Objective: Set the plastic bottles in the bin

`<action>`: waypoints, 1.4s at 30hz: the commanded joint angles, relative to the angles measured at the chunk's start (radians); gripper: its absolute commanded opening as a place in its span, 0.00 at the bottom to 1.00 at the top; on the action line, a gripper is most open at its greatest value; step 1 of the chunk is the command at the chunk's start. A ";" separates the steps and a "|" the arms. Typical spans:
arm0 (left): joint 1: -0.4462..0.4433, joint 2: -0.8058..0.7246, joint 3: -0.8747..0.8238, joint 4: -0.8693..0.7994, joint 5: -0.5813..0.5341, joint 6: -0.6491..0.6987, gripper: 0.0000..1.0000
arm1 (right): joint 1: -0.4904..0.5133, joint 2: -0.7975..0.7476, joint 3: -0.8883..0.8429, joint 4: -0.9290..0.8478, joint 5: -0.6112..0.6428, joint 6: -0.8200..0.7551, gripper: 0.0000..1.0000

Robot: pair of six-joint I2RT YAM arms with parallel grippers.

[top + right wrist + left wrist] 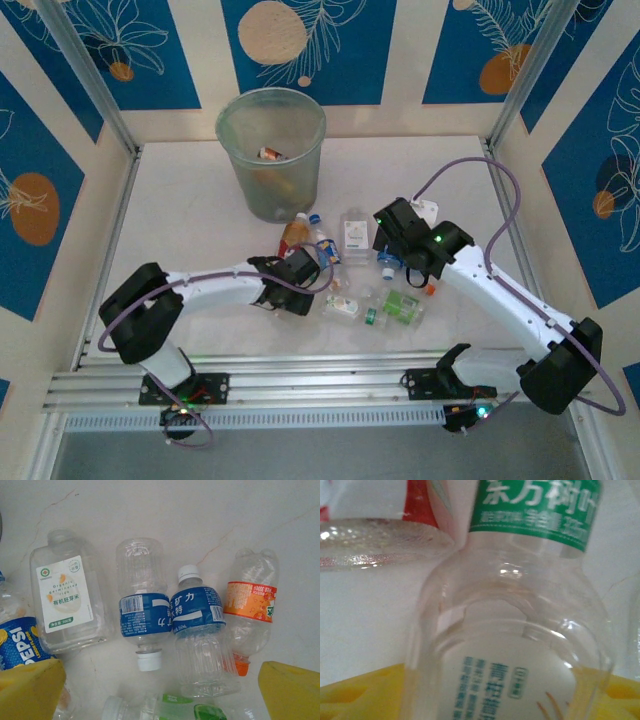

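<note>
Plastic bottles (354, 238) lay in a loose cluster on the table (450, 170) at the centre of the overhead frame. They sat just below the bin (272, 185), which stood upper centre-left with a few bottles already inside. The left gripper (303, 268) had its yellow fingers (350, 700) on either side of a clear bottle (510, 630), presumably to lift it, though I could not tell whether they pinched it. The right gripper (160, 690) hung with jaws wide apart above a blue-labelled bottle (195, 612) and an orange-labelled bottle (250, 602), probably lining up its own pick.
</note>
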 commanded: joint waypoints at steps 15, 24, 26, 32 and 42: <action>-0.012 -0.224 0.108 -0.106 0.046 0.116 0.59 | 0.010 -0.068 -0.019 0.084 0.023 -0.054 0.99; -0.008 -0.330 0.310 -0.110 -0.013 0.267 0.59 | 0.011 -0.241 -0.103 0.201 0.009 -0.086 0.99; -0.001 -0.320 0.369 -0.085 -0.053 0.328 0.59 | 0.011 -0.258 -0.100 0.182 0.024 -0.076 0.99; 0.059 -0.267 0.536 0.052 -0.113 0.457 0.59 | 0.010 -0.280 -0.087 0.145 0.034 -0.068 0.99; 0.335 -0.078 0.828 0.115 -0.020 0.389 0.59 | 0.011 -0.274 -0.089 0.128 0.010 -0.055 0.99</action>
